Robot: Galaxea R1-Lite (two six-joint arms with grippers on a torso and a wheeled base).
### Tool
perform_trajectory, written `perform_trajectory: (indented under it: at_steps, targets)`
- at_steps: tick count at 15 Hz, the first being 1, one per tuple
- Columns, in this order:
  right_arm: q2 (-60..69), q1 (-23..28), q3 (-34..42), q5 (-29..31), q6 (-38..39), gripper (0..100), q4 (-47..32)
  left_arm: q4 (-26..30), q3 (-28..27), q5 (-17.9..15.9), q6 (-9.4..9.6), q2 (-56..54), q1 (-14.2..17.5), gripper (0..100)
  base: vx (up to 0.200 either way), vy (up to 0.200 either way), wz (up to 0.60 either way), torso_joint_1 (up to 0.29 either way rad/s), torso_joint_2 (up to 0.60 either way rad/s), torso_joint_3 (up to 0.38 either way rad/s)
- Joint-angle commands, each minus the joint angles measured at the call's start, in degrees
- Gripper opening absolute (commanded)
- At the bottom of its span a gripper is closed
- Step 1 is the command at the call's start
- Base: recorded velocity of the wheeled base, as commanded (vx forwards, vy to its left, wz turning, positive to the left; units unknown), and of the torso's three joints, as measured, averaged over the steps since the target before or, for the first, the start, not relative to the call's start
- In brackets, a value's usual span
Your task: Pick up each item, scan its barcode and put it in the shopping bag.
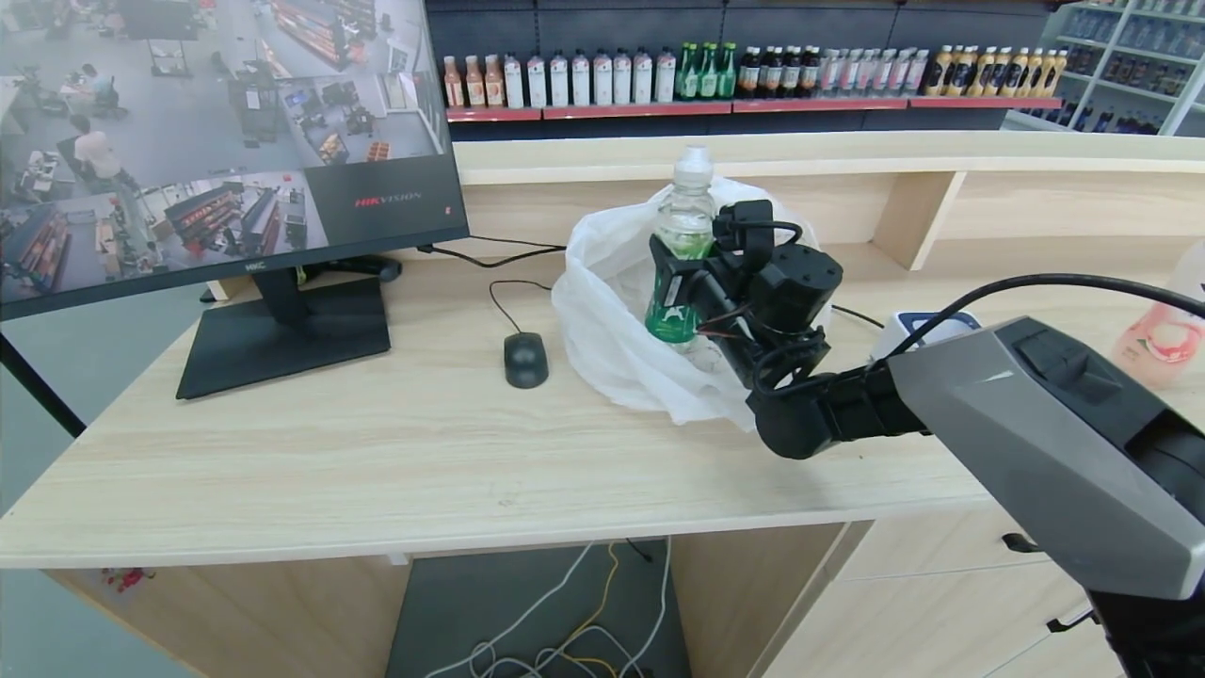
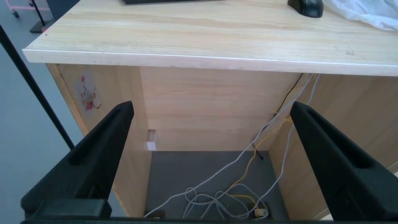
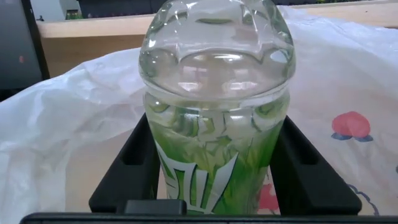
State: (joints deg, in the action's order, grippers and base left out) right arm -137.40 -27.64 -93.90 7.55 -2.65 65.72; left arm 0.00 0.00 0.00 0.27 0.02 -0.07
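One green bottle, one bag, one mouse and one monitor on one counter. One pink bottle far right. Shelf bottles: too many to count.

Shop checkout: a pale wooden counter carries a computer monitor at ten o'clock, its screen split into security-camera views, standing on a flat black base. A black mouse lies near the counter's middle, at three o'clock from the base, its thin cable looping off toward twelve. Along the back wall, from twelve to one o'clock, a red-edged shelf holds a long row of drink bottles. At six o'clock, white and yellow wires lie loose in the open bay under the counter.
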Motion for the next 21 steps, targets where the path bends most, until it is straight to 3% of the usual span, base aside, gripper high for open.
perform_trajectory:
  at_steps: [1, 19, 20, 21]
  targets:
    - [-0.2, 0.0, 0.3, 0.0, 0.0, 0, 0.1, 0.0, 0.0, 0.0, 0.0, 0.0, 0.0, 100, 0.0, 0.0, 0.0, 0.0, 0.0, 0.0]
    - [1.4, -0.8, 4.4, 0.5, -0.9, 0, 0.8, 0.0, 0.0, 0.0, 0.0, 0.0, 0.1, 100, 0.0, 0.0, 0.0, 0.0, 0.0, 0.0]
    - [1.4, -0.8, 4.4, 0.5, -0.9, 100, 0.8, 0.0, 0.0, 0.0, 0.0, 0.0, 0.0, 100, 0.0, 0.0, 0.0, 0.0, 0.0, 0.0]
    - [1.5, -0.8, 4.4, 0.5, -0.9, 100, 0.9, 0.0, 0.0, 0.0, 0.0, 0.0, 0.0, 100, 0.0, 0.0, 0.0, 0.0, 0.0, 0.0]
